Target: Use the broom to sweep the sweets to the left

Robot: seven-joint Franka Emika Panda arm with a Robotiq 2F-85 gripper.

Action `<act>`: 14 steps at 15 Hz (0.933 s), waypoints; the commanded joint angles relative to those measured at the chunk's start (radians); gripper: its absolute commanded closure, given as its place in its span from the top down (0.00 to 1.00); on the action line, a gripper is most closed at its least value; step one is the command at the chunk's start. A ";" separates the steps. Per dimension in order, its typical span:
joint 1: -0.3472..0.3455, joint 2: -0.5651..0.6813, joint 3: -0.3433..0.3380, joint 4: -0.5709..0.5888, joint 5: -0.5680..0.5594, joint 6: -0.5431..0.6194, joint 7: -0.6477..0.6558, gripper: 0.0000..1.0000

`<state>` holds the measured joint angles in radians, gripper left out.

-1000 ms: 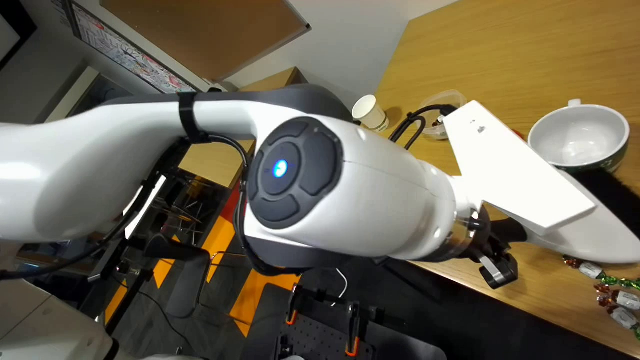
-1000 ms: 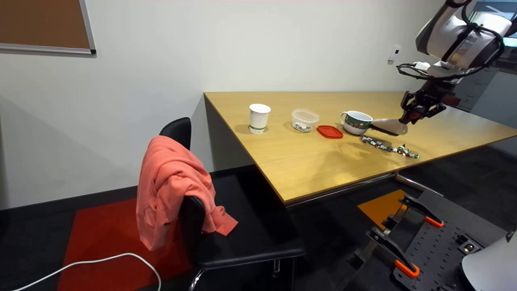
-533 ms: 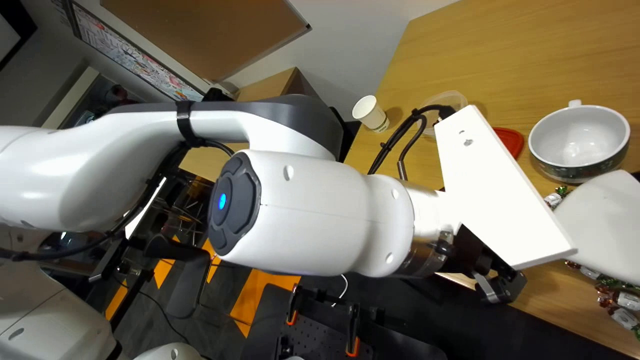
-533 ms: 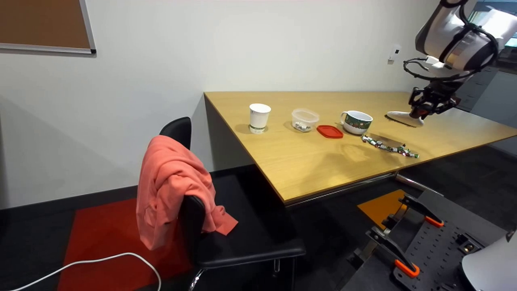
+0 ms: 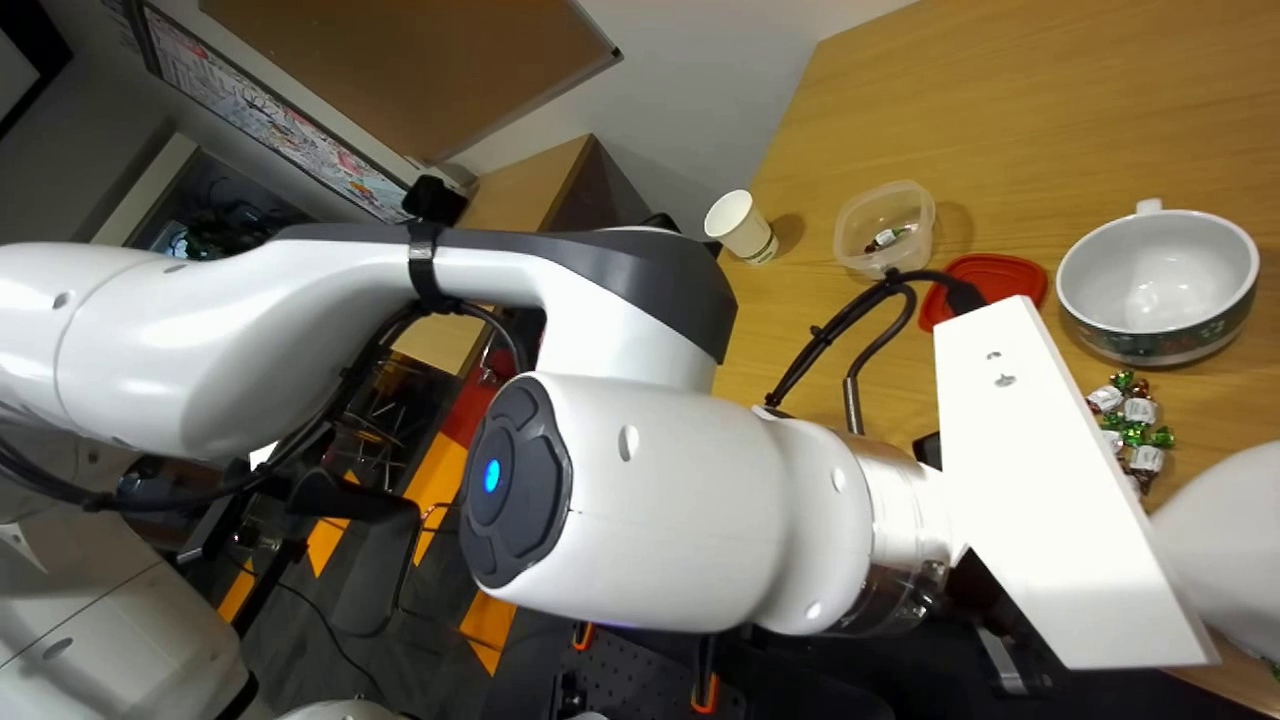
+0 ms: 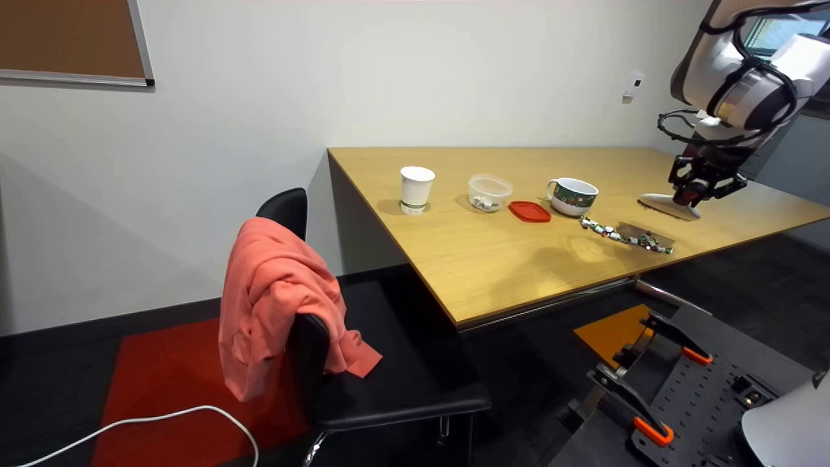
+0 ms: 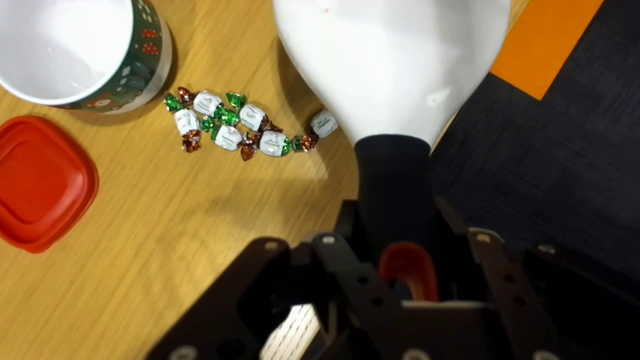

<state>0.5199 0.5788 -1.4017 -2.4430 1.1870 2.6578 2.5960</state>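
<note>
The broom shows a white head point(image 7: 395, 65), a black handle and an orange-red tip point(image 7: 410, 262) in the wrist view. My gripper point(image 7: 397, 215) is shut on the black handle, a finger on each side. In an exterior view the broom point(image 6: 668, 206) hangs tilted below the gripper point(image 6: 703, 185), seemingly above the tabletop, with a shadow beneath. Wrapped sweets point(image 7: 227, 137) in green, white and brown lie in a loose row left of the head; the head hides part of the row. That row of sweets point(image 6: 609, 232) runs from the mug towards the table's front edge.
A green-and-white mug-like bowl point(image 6: 572, 196) stands at the row's far end. Beside it are a red lid point(image 6: 530, 211), a clear container point(image 6: 489, 192) and a paper cup point(image 6: 415, 189). The wooden table's front edge point(image 6: 557, 298) runs near the sweets.
The gripper and broom have moved away from the bowl, rightward past the row of sweets in an exterior view. More sweets are uncovered. The grip on the handle stays the same.
</note>
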 commanded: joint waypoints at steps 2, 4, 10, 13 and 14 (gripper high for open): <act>0.008 -0.001 0.005 -0.005 0.003 -0.002 0.007 0.15; 0.031 -0.003 0.005 -0.023 0.020 0.005 0.020 0.15; 0.042 -0.025 0.021 -0.061 0.117 0.027 0.007 0.15; 0.009 -0.018 0.048 -0.056 0.187 0.018 0.003 0.15; 0.000 -0.012 0.056 -0.054 0.204 0.014 0.004 0.15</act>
<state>0.5428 0.5788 -1.3656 -2.5014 1.3368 2.6572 2.5960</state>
